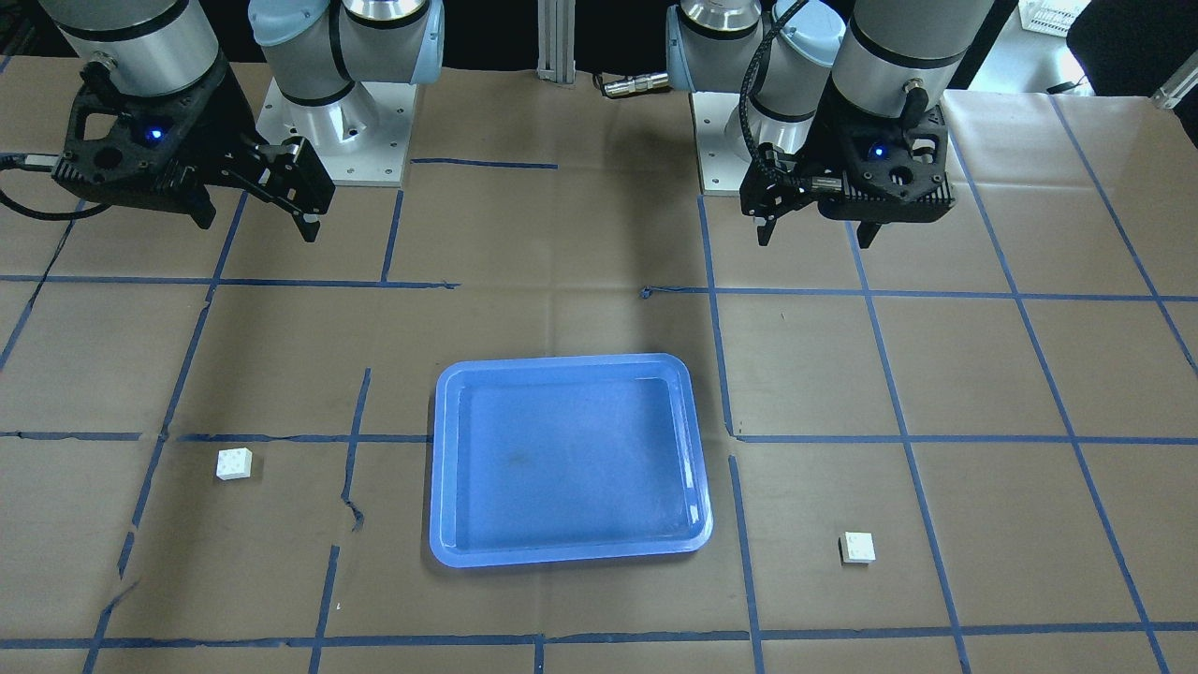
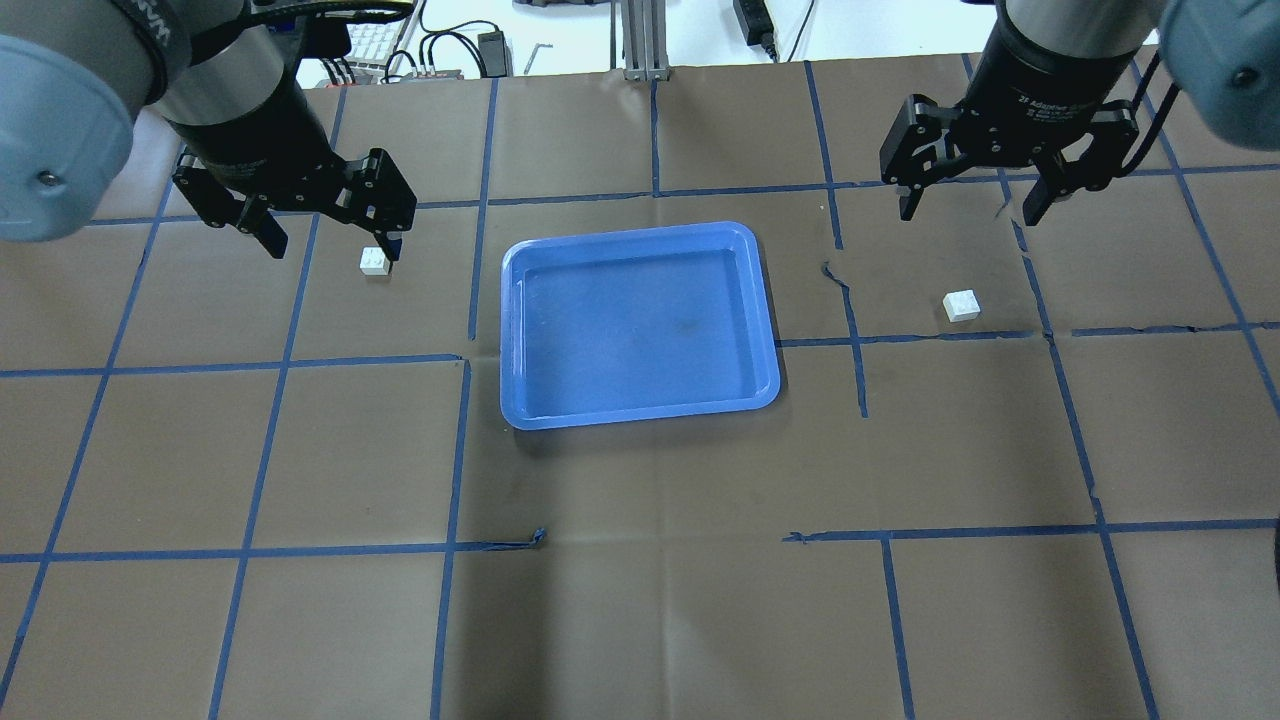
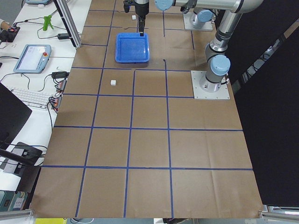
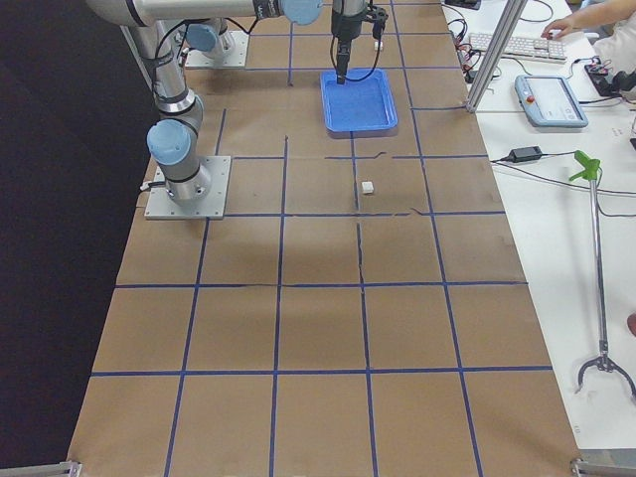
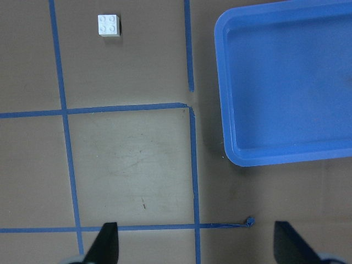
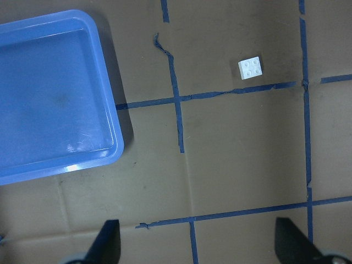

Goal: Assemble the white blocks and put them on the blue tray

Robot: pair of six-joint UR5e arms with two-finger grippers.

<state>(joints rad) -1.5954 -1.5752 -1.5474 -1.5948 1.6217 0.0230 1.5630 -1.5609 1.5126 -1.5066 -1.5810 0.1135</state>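
Two white plastic bricks lie flat on brown paper [image 2: 640, 600], well apart: left brick [image 2: 375, 261] and right brick [image 2: 961, 305] flank the glossy, round-cornered blue tray [image 2: 640, 238]. Only the wrist cameras show their four studs. Left gripper [image 2: 333, 245] and right gripper [image 2: 967, 213] hang spread, holding nothing. The right wrist label [image 2: 1050, 100] partly reads "2F Adaptive".

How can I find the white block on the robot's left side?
Find the big blue tray mid-table. In the overhead view, this white block sits left of it, beside the left hand. Its twin lies across the tray, alone.
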